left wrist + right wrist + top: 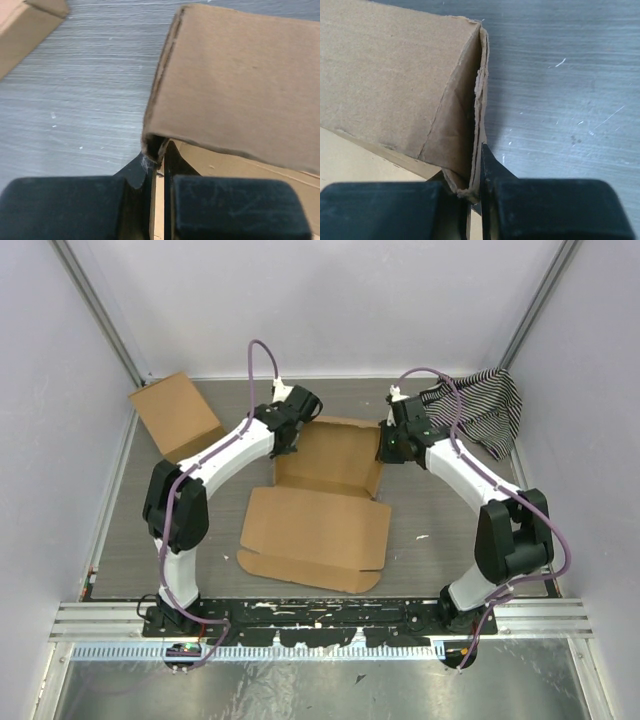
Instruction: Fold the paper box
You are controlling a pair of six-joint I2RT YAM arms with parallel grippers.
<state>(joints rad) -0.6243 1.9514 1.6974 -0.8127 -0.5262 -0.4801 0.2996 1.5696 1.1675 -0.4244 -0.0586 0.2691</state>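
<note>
The paper box is plain brown cardboard in the middle of the table, its near lid panel lying flat and its far part raised into walls. My left gripper is shut on the box's left side wall; in the left wrist view the cardboard edge sits pinched between the black fingers. My right gripper is shut on the box's right side wall; in the right wrist view the doubled cardboard wall is clamped between the jaws.
A smaller plain cardboard rectangle lies at the back left, also in the left wrist view. A black-and-white striped cloth lies at the back right. White enclosure walls surround the grey table.
</note>
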